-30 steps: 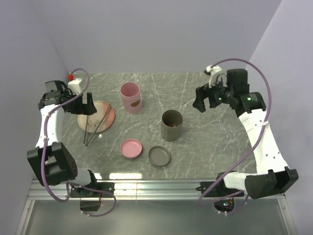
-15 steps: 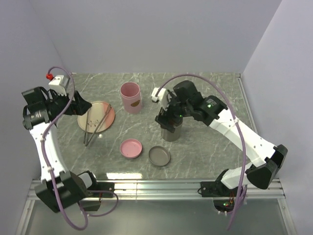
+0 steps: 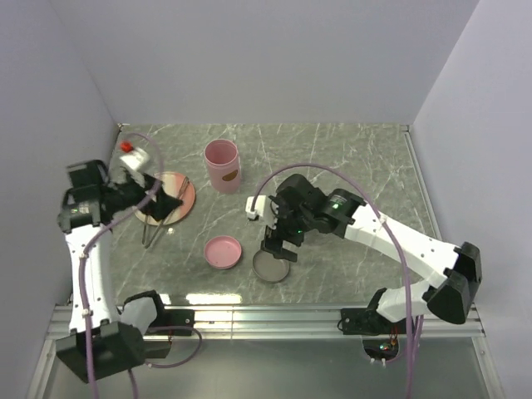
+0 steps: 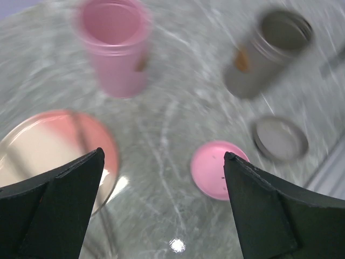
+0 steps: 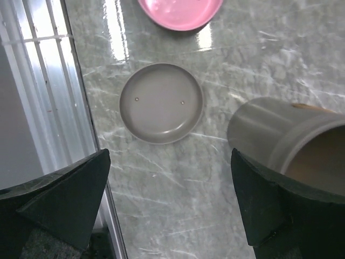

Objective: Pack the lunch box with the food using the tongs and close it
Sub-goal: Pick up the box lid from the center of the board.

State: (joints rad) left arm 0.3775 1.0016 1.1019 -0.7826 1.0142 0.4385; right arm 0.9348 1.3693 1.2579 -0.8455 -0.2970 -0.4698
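Right gripper [image 3: 278,247] newly above grey lid [image 5: 161,102]

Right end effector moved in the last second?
Yes. The right end effector swung left and toward the near edge of the table. It was out at the far right side, and it now hangs open just above the grey lid.

The marbled tabletop [image 3: 366,158] carries a pink cup [image 3: 222,166] at eleven o'clock, a plate [image 3: 184,193] at nine, a pink lid [image 3: 223,252] at seven, a grey lid [image 3: 271,268] at six, and a grey cup [image 5: 264,132] near it.
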